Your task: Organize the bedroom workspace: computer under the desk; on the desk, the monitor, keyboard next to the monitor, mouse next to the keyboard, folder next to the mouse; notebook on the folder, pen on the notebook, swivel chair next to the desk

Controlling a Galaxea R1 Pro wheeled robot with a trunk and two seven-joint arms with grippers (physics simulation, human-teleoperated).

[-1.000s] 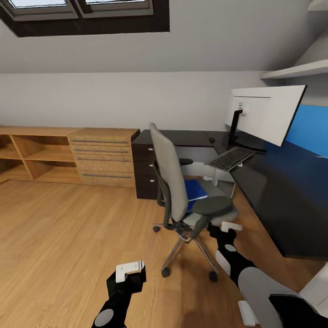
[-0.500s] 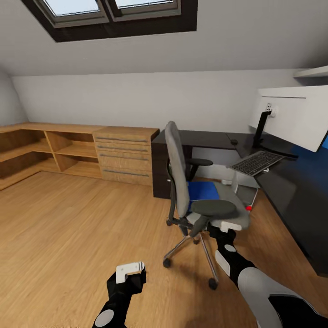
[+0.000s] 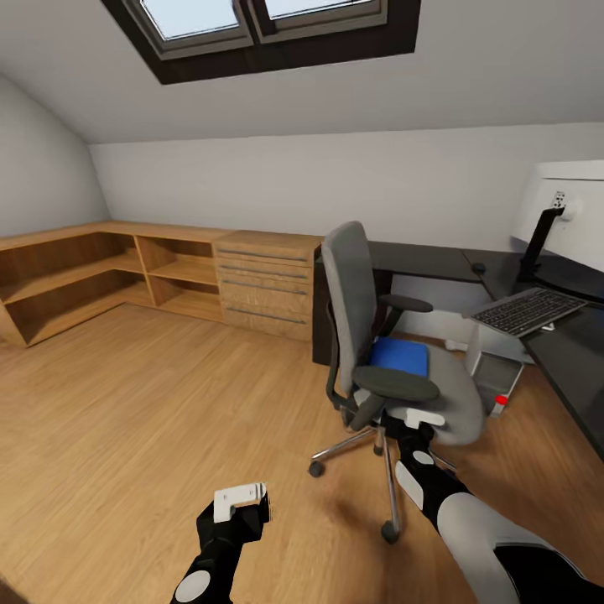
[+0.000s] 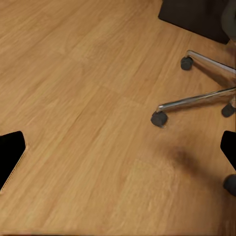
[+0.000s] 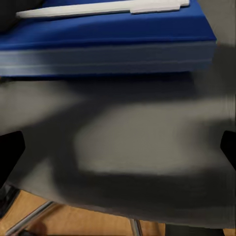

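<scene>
- Folder (image 3: pixel 399 356) is what I am after: flat and bright blue, it lies on the seat of the swivel chair (image 3: pixel 394 369), toward the backrest.
- Nearest to me, my left gripper (image 3: pixel 242 495) hangs low over the bare wooden floor (image 3: pixel 151 419), holding nothing; in the left wrist view its two dark fingertips (image 4: pixel 11 155) sit at opposite edges of the picture, so the jaws are spread wide.
- My right gripper (image 3: pixel 424 416) is just at the seat's near edge, beside the black armrest (image 3: pixel 396 384). In the right wrist view the fingertips (image 5: pixel 10 152) are again far apart, jaws spread, with grey seat padding between them and nothing pinched.
- That same wrist view shows the folder close up, with a thin whitish pen (image 5: pixel 103 7) lying on top of it.
- Chair's chrome star base (image 3: pixel 382 457) stands on the floor, castors down.
- Farther right, the computer (image 3: pixel 497 369) sits under the black desk (image 3: pixel 436 262), and the keyboard (image 3: pixel 528 310) lies on the desk with its near end overhanging the edge.
- Behind it stands the monitor (image 3: pixel 570 210), white back toward me.
- Against the far wall, a light wooden drawer unit (image 3: pixel 264 283) adjoins open shelves (image 3: pixel 92 277).
</scene>
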